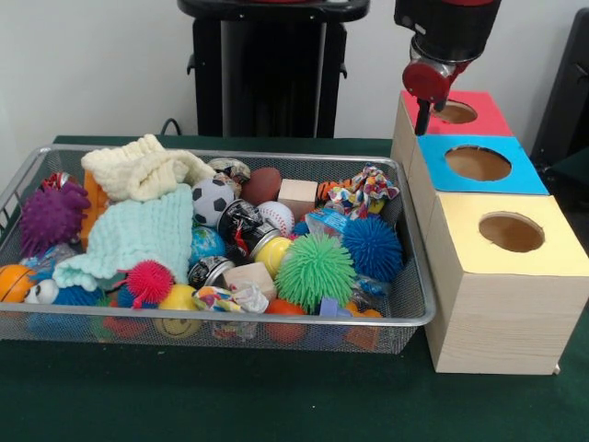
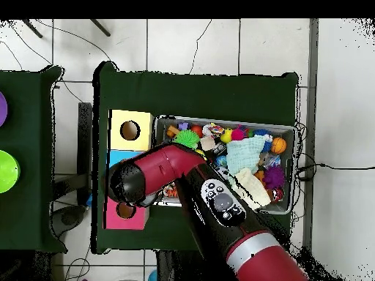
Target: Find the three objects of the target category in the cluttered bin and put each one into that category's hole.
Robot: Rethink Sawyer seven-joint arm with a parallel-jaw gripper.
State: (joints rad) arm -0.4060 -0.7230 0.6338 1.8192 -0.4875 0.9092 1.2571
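Green table cloth [image 1: 276,396] is lying bare along the bottom of the front frame, open room there. Wire-mesh bin [image 1: 419,308] is sitting centre-left, packed rim to rim: green spiky ball [image 1: 315,269], blue spiky ball [image 1: 373,247], soccer ball [image 1: 213,200], cream knit cloth [image 1: 143,170]. Striped tiger plush [image 1: 328,191] is peeking out near the bin's far rim, beside a rope toy [image 1: 368,189]. At right, three boxes are lining up near to far: yellow hole [image 1: 511,232], blue hole [image 1: 478,163], red hole [image 1: 456,112]. Gripper [image 1: 423,115] is hanging at upper right, just over the red hole's left edge, up and right of the tiger; fingers are looking open and empty.
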